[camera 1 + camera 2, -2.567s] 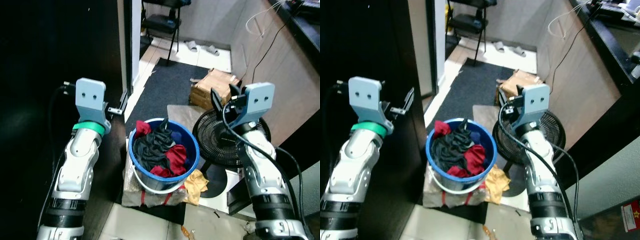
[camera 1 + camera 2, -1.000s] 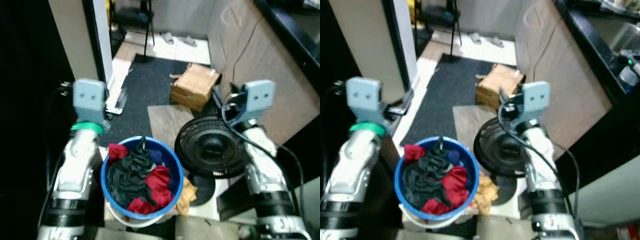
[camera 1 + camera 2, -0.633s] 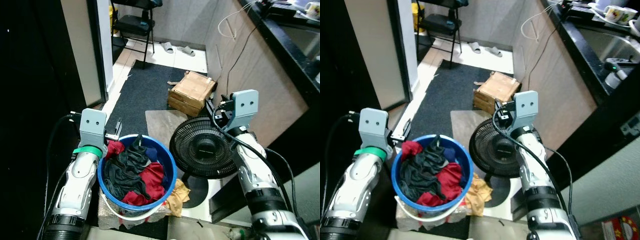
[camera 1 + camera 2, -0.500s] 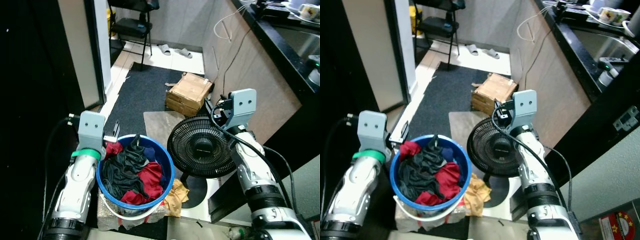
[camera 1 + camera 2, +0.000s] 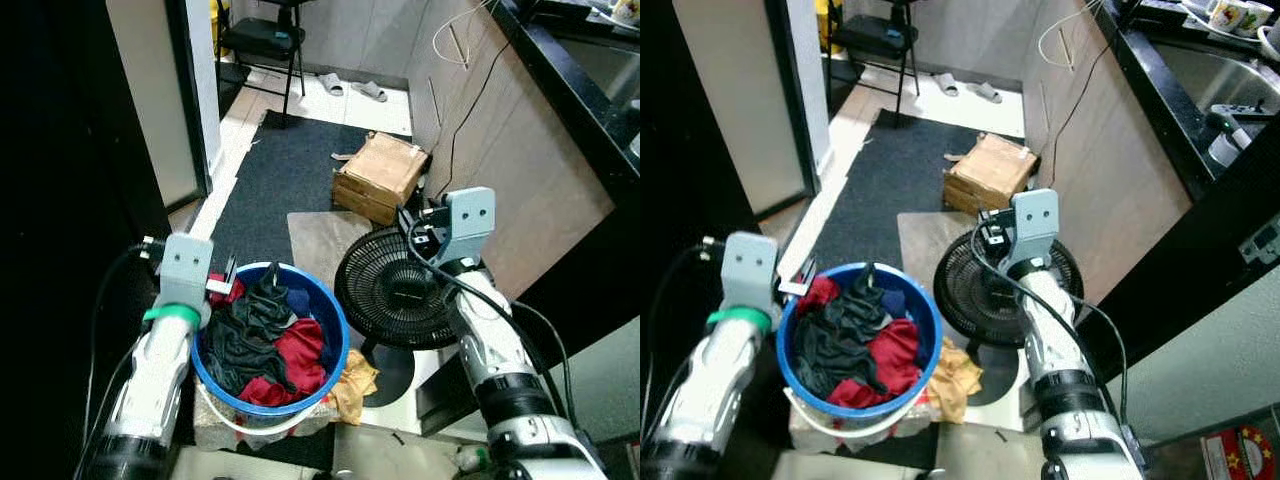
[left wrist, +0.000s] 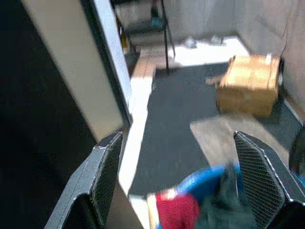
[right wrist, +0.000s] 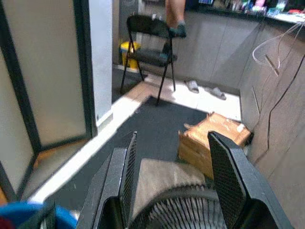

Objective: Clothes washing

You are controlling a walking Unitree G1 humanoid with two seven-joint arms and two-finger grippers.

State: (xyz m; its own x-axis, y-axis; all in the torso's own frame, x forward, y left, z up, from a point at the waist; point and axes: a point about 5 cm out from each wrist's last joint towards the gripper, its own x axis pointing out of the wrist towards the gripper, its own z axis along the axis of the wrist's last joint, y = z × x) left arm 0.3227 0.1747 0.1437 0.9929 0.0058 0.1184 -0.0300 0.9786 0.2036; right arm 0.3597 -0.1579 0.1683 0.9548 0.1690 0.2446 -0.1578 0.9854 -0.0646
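A blue bucket (image 5: 338, 330) stands on a wrapped package just in front of me, piled with black, red and dark blue clothes (image 5: 262, 335). My left gripper (image 5: 222, 284) is open at the bucket's left rim, with nothing between its fingers. In the left wrist view the left gripper (image 6: 176, 143) looks past the blue rim (image 6: 202, 177) and a red garment (image 6: 174, 210). My right gripper (image 5: 412, 226) is raised above a black floor fan (image 5: 392, 300) to the bucket's right. It is open and holds nothing, as the right wrist view shows (image 7: 172, 138).
A yellow cloth (image 5: 352, 375) lies on the floor between bucket and fan. A cardboard box (image 5: 385, 178) sits on a dark mat (image 5: 285, 170) ahead. Farther off stand a folding chair (image 7: 147, 52), slippers (image 5: 350, 88) and a person's legs (image 7: 174, 19). A counter wall runs along the right, a door frame on the left.
The whole picture has shifted as the camera moved. Both grippers stay open and empty. The left gripper now sits closer to the bucket's left rim.
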